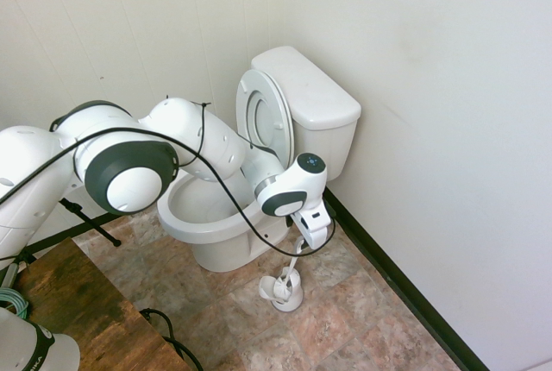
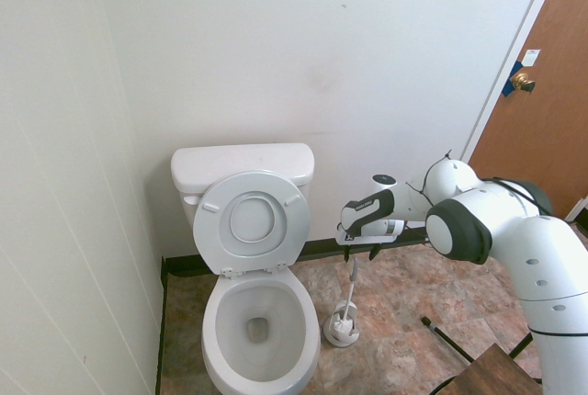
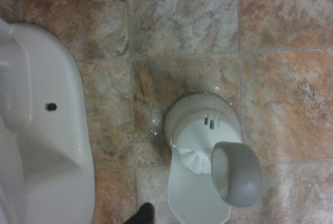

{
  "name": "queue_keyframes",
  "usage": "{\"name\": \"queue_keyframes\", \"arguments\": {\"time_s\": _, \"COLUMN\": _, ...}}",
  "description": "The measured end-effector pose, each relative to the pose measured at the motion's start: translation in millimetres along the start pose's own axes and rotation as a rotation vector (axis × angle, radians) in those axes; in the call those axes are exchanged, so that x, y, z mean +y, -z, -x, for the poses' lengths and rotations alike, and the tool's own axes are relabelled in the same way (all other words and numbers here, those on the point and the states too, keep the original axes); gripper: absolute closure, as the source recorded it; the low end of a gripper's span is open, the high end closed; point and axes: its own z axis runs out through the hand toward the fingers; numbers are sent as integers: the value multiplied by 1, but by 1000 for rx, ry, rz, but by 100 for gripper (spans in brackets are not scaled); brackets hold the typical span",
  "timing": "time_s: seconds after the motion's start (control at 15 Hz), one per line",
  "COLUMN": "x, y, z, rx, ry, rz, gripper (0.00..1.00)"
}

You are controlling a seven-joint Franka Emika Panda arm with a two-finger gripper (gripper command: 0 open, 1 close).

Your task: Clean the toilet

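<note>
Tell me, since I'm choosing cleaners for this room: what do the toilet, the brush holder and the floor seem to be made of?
The toilet looks like glazed white ceramic: smooth, with soft reflections on the bowl. The brush holder seems to be white plastic, thin-walled and moulded with a matte look; the brush handle's grey end looks like plastic too. The floor appears to be stone-look tile, mottled brown and grey with grout lines; whether it is ceramic or vinyl I cannot tell.

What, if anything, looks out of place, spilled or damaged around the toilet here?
One thing stands out. The toilet has its lid and seat raised, the brush stands in its holder on the floor beside the bowl, but the tiles show a shiny, wet-looking patch around the holder.
</note>
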Motion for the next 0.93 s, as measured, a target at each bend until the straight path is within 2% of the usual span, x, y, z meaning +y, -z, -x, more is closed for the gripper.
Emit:
{"name": "queue_keyframes", "arguments": {"time_s": 0.33, "x": -5, "y": -42, "z": -3, "rx": -10, "ry": 1, "rz": 9, "gripper": 0}}
{"name": "queue_keyframes", "arguments": {"time_s": 0.4, "x": -8, "y": -48, "z": -6, "rx": -9, "ry": 2, "rz": 8, "gripper": 100}}
{"name": "queue_keyframes", "arguments": {"time_s": 0.93, "x": -16, "y": -57, "z": -25, "rx": -28, "ry": -8, "rz": 13, "gripper": 100}}
